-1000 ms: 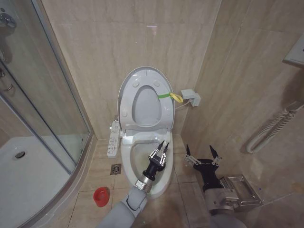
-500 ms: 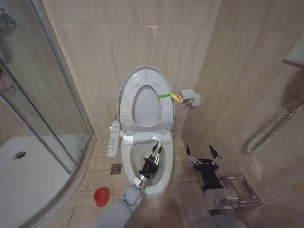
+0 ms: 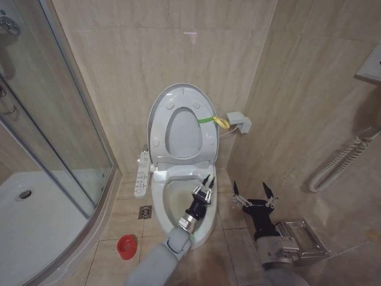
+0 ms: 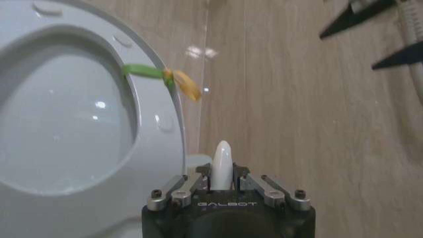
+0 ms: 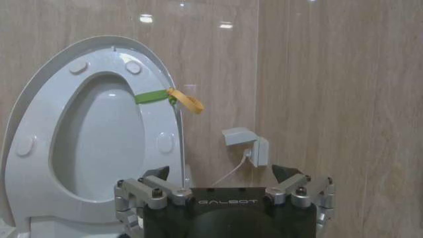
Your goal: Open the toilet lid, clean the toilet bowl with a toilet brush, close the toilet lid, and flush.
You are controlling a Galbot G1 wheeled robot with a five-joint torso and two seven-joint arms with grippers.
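Observation:
The toilet lid (image 3: 180, 126) stands raised against the back wall with the ring seat in front of it, a green-yellow band (image 3: 209, 120) on its edge. Below it lies the white toilet bowl (image 3: 172, 201). My left gripper (image 3: 204, 189) hangs over the bowl's right rear part, shut on the toilet brush. The brush's rounded white handle end (image 4: 222, 158) pokes out between the fingers; its bristle head is hidden. The brush's red cup holder (image 3: 126, 246) sits on the floor left of the bowl. My right gripper (image 3: 254, 193) waits open beside the toilet on the right.
A glass shower enclosure (image 3: 59, 131) and its white tray (image 3: 36, 226) take up the left side. A control panel (image 3: 141, 173) hangs at the bowl's left, with a floor drain (image 3: 145, 212) below. A wall socket box (image 3: 239, 122), coiled hose (image 3: 339, 161) and metal holder (image 3: 300, 238) are on the right.
My left gripper swept toward the bowl's near left with the brush, then back to its right rear. The right arm has not moved.

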